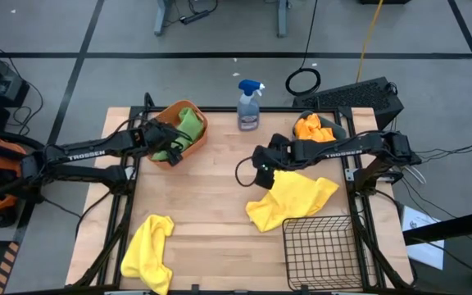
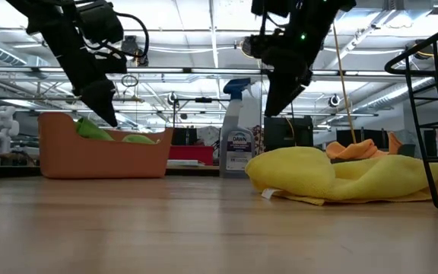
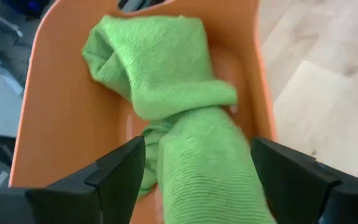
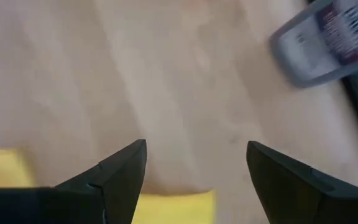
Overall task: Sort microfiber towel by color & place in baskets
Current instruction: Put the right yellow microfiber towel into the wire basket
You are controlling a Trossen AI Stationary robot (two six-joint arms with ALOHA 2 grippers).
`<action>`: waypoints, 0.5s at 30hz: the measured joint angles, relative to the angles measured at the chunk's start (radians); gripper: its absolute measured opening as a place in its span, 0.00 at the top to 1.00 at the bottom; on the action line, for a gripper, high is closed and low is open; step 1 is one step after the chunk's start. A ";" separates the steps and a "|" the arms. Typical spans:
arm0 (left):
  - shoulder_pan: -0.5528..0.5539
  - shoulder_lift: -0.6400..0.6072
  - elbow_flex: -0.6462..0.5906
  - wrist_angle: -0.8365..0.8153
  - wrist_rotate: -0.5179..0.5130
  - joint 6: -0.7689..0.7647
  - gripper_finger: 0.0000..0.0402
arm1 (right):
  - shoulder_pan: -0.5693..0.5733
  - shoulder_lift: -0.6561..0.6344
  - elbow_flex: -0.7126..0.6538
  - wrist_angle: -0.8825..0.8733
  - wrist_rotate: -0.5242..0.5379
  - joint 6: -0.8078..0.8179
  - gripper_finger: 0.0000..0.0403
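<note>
A green towel lies in the orange tub [image 1: 197,124] at the far left. My left gripper [image 3: 197,146] hangs open just over it, one finger on each side of the green towel's nearer part; I see no hold on it. A yellow towel [image 1: 292,199] lies crumpled on the table, right of the middle. My right gripper [image 1: 262,174] hangs open in the air by its far left edge [image 4: 173,208], clear of it in the low view [image 2: 274,106]. A second yellow towel [image 1: 148,250] lies at the near left. Orange towels [image 1: 311,128] fill the dark grey bin [image 1: 335,125].
A blue-topped spray bottle [image 1: 250,105] stands at the far edge between tub and bin. The black wire basket [image 1: 322,250] stands at the near right, touching the yellow towel's near edge. Bare wood lies between the two yellow towels.
</note>
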State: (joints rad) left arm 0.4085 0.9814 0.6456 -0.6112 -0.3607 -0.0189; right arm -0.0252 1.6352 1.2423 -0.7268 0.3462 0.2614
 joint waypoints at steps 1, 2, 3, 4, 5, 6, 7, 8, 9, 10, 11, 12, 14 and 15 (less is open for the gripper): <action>-0.007 -0.001 0.000 0.004 0.000 0.000 0.26 | 0.007 0.000 0.000 -0.003 -0.011 0.027 0.33; -0.015 -0.002 0.000 0.005 0.000 0.000 0.26 | 0.015 0.000 0.000 -0.004 -0.015 0.056 0.33; -0.023 -0.002 0.000 0.003 0.000 -0.001 0.26 | 0.024 0.001 0.000 -0.008 -0.016 0.087 0.33; -0.031 -0.002 0.000 0.005 0.000 -0.001 0.26 | 0.032 0.002 0.000 -0.017 -0.019 0.118 0.33; -0.038 -0.003 0.000 0.009 0.000 -0.002 0.26 | 0.038 0.003 0.000 -0.024 -0.033 0.143 0.33; -0.047 -0.003 0.000 0.013 0.000 -0.003 0.26 | 0.044 0.003 0.000 -0.028 -0.051 0.169 0.33; -0.055 -0.003 0.000 0.019 0.000 -0.005 0.26 | 0.050 0.003 0.000 -0.031 -0.067 0.199 0.33; -0.065 -0.003 0.000 0.027 0.003 -0.011 0.26 | 0.056 0.003 0.000 -0.034 -0.081 0.227 0.33; -0.074 -0.003 0.000 0.040 0.012 -0.023 0.26 | 0.064 0.003 0.000 -0.035 -0.090 0.252 0.33; -0.083 -0.003 0.000 0.053 0.022 -0.030 0.26 | 0.076 0.003 0.000 -0.037 -0.092 0.277 0.33; -0.094 -0.003 0.000 0.065 0.032 -0.038 0.26 | 0.090 0.003 0.000 -0.041 -0.093 0.297 0.33; -0.105 -0.003 0.000 0.074 0.044 -0.049 0.26 | 0.104 0.003 0.000 -0.049 -0.100 0.315 0.32; -0.128 -0.003 0.000 0.086 0.055 -0.055 0.26 | 0.126 0.002 0.000 -0.071 -0.118 0.362 0.31; -0.140 -0.003 0.000 0.086 0.056 -0.059 0.26 | 0.135 0.003 0.000 -0.084 -0.119 0.390 0.31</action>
State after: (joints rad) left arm 0.2686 0.9783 0.6456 -0.5252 -0.3050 -0.0781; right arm 0.1101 1.6379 1.2427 -0.8108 0.2274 0.6516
